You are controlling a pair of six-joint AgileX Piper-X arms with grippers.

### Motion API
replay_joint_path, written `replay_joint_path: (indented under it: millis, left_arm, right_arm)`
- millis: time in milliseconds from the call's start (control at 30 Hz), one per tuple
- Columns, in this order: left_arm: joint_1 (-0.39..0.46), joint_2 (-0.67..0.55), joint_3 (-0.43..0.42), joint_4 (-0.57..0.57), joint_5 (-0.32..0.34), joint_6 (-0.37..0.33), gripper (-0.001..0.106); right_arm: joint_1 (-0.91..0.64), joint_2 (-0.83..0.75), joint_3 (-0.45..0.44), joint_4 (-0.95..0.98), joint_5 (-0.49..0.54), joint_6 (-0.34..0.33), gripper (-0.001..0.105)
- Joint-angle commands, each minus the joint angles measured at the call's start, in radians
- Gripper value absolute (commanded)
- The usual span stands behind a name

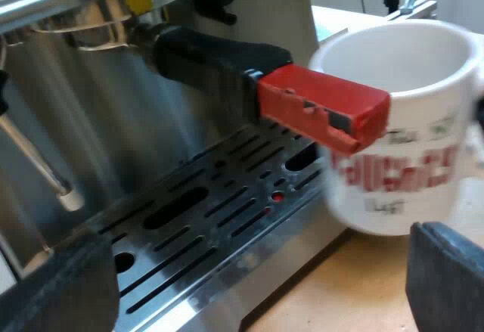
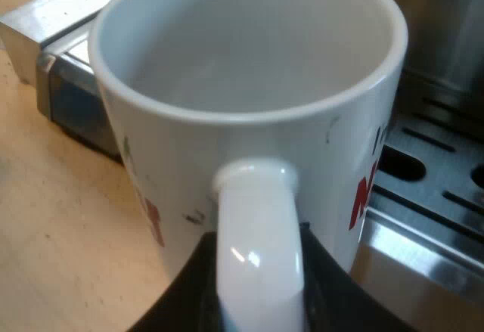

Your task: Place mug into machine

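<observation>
A white mug (image 1: 401,113) with red lettering is held upright by the outer edge of the espresso machine's slotted drip tray (image 1: 204,218), over the wooden table. The mug is empty inside (image 2: 242,52). My right gripper (image 2: 257,279) is shut on the mug's handle (image 2: 257,218), a black finger on each side of it. My left gripper (image 1: 257,287) is open, its fingers (image 1: 60,287) spread wide above the drip tray's near edge, holding nothing. The holder's dark handle (image 1: 212,63) with its red end (image 1: 325,105) is locked into the machine's front, reaching out just before the mug's rim.
A steam wand (image 1: 41,166) hangs by the machine's steel front wall. The tray's steel edge (image 2: 423,249) lies close beside the mug. Light wooden tabletop (image 2: 53,218) spreads under and around the mug.
</observation>
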Motion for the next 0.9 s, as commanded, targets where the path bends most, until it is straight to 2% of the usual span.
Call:
replay_joint_path:
  millis: [33,133,267,433,733,900]
  left_arm:
    - [-0.002,0.002,-0.003,-0.018,0.022,-0.009,0.078]
    - [-0.002,0.002,-0.003,-0.018,0.021,-0.009,0.078]
    - [-0.002,0.002,-0.003,-0.018,0.021,-0.009,0.078]
    - [-0.002,0.002,-0.003,-0.018,0.021,-0.009,0.078]
    - [-0.002,0.002,-0.003,-0.018,0.021,-0.009,0.078]
    - [-0.002,0.002,-0.003,-0.018,0.021,-0.009,0.078]
  right_arm:
    - [-0.002,0.049,-0.050,-0.102,0.014,0.001,0.000]
    - [-0.002,0.114,-0.081,-0.149,0.014,0.001,0.000]
    - [-0.002,0.198,-0.124,-0.158,0.014,0.046,0.000]
    - [-0.006,0.283,-0.169,-0.233,0.014,0.046,0.000]
    - [-0.031,0.401,-0.258,-0.230,0.014,0.046,0.000]
    - [-0.072,0.453,-0.298,-0.230,0.017,0.129,0.000]
